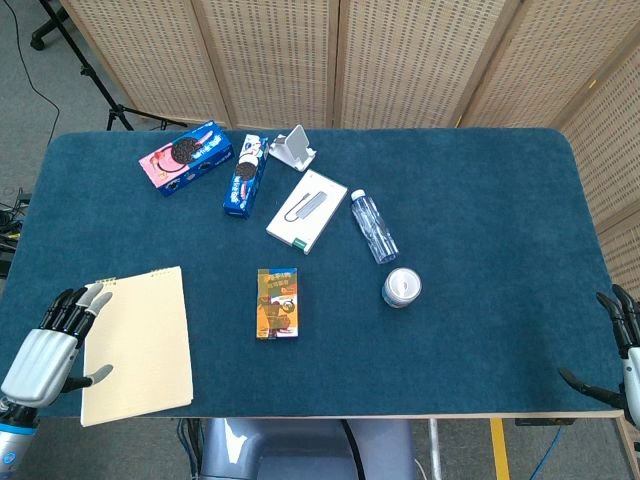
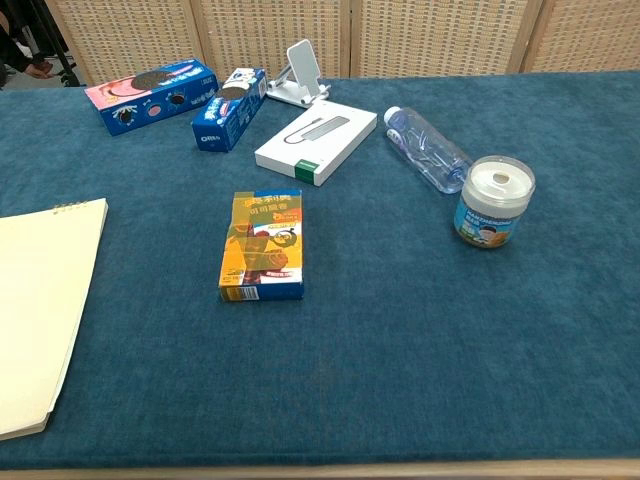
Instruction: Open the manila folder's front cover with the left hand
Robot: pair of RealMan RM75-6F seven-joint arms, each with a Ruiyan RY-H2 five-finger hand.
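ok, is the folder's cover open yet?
No, the folder lies flat and closed, with the left hand at its left edge.

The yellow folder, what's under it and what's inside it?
The flat pale-yellow manila folder lies closed on the blue carpeted table. Its inside is covered, so any papers can't be seen. The grey robot left hand is at its left edge, with fingertips at the corner.

Staged lab or studio recording space: blue felt-covered table backed by perforated wooden folding screens, black tripod legs and loose cable on grey floor far beyond the left hand, yellow floor tape nearer the right hand.
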